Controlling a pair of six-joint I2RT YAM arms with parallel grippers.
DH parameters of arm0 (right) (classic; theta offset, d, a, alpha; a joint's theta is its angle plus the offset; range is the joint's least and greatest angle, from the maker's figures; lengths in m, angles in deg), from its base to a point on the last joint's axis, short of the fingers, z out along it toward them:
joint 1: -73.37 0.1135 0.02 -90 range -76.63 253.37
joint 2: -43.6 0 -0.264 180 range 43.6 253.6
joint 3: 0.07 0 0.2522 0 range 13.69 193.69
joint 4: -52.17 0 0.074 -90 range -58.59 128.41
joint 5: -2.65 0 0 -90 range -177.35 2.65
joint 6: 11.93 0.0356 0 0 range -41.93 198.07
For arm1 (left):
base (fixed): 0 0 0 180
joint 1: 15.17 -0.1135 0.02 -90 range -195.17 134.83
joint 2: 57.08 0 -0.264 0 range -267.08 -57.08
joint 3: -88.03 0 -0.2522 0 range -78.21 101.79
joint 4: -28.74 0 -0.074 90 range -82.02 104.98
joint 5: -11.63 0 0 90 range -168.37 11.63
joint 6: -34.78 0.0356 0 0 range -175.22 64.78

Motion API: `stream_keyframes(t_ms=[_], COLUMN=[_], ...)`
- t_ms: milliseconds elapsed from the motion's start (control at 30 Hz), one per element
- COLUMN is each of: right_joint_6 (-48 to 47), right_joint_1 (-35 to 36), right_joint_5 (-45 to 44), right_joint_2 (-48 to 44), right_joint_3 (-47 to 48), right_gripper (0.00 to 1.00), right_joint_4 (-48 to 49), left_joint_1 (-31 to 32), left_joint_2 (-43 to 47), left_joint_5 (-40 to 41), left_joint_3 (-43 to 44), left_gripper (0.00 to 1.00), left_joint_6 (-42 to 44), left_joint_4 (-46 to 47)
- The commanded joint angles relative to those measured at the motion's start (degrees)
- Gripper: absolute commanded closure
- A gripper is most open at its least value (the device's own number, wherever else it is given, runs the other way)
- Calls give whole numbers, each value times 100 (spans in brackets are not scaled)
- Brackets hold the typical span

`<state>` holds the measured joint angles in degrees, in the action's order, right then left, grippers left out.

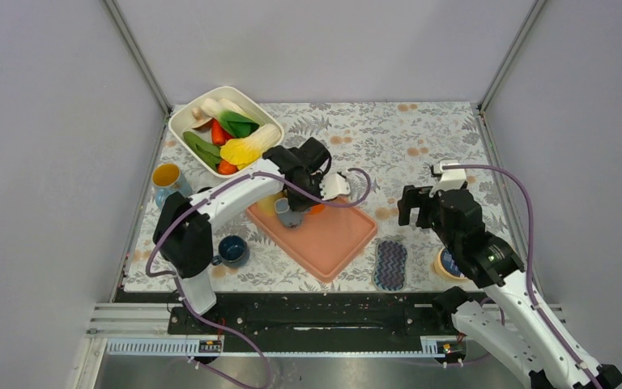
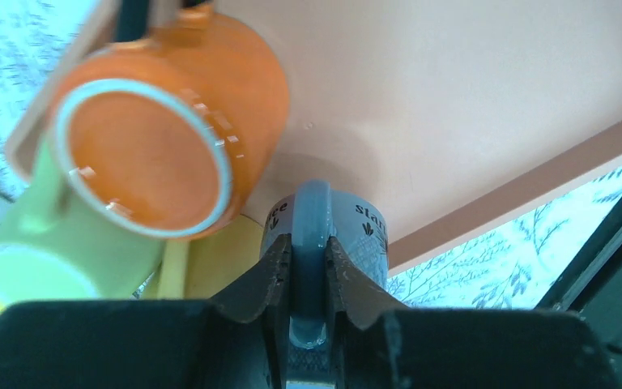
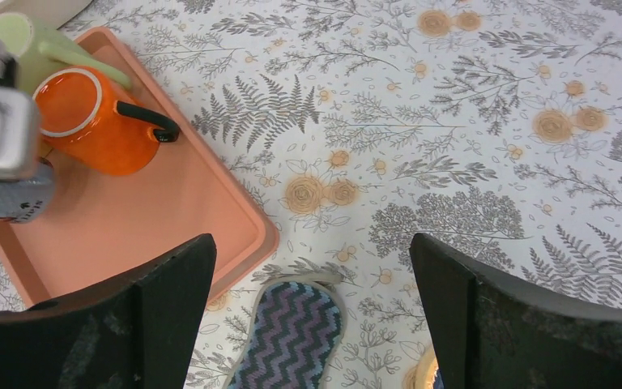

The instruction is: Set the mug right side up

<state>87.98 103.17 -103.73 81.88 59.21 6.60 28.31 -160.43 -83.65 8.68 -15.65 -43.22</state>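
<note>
Grey mug on the pink tray, its handle clenched by the left claw; right claw gapes wide.

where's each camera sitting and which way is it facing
Top external: above and behind the bases, looking down on the table; left arm and right arm show.
Left wrist: looks along the left gripper, shut on the handle of the grey mug, pink tray beyond; its fingers show.
Right wrist: looks down past the open right gripper at table and chevron sponge.
Shared: both wrist views catch the orange mug.
</note>
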Motion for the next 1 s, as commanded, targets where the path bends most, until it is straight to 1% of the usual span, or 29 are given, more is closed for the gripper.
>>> stream_keyframes(t_ms=[0, 67, 133, 167, 200, 233, 300, 433, 567, 667, 733, 833, 900, 933, 967], right_joint_6=[-86, -74, 247, 512, 998, 1415, 2053, 3053, 3820, 4054, 4173, 4214, 4324, 4454, 4526], right_joint_1=[-47, -47, -47, -41, -44, -38, -33, -4, 59, 136, 173, 233, 252, 259, 261], right_joint_5=[-257, 460, 1640, 2329, 2965, 3421, 3941, 4473, 4625, 4833, 4937, 4966, 5096, 5160, 5219], right_joint_2=[-167, -130, -155, -189, -193, -123, 146, 787, 1223, 1510, 1626, 1781, 1905, 1952, 1982], right_joint_3=[224, 165, -61, -302, -596, -859, -1151, -1440, -1631, -1547, -1487, -1304, -1250, -1233, -1226], right_gripper=[0, 1, 1, 1, 1, 1, 0, 1, 1, 2, 5, 11, 20, 30, 42], right_joint_4=[-154, -27, 452, 975, 1693, 2423, 3604, 5035, 6249, 6698, 6939, 6944, 7188, 7366, 7561], left_joint_1=[-99, -129, -198, -244, -282, -328, -397, -488, -491, -483, -486, -486, -454, -439, -425], left_joint_2=[619, 692, 799, 859, 903, 950, 1009, 1145, 1336, 1465, 1500, 1542, 1576, 1604, 1627], left_joint_5=[-532, -812, -1113, -1260, -1412, -1566, -1820, -2270, -2655, -2829, -2894, -3189, -3345, -3383, -3432], left_joint_3=[226, 308, 390, 467, 573, 685, 943, 1160, 1056, 1019, 948, 806, 750, 699, 636], left_gripper=[100, 100, 100, 100, 100, 100, 100, 100, 100, 100, 100, 100, 100, 100, 100], left_joint_6=[-877, -1257, -1732, -1986, -2253, -2486, -2970, -3783, -4458, -4690, -4804, -5069, -5253, -5332, -5408], left_joint_4=[574, 627, 798, 899, 968, 1034, 1103, 1380, 1880, 2150, 2285, 2549, 2719, 2857, 2977])
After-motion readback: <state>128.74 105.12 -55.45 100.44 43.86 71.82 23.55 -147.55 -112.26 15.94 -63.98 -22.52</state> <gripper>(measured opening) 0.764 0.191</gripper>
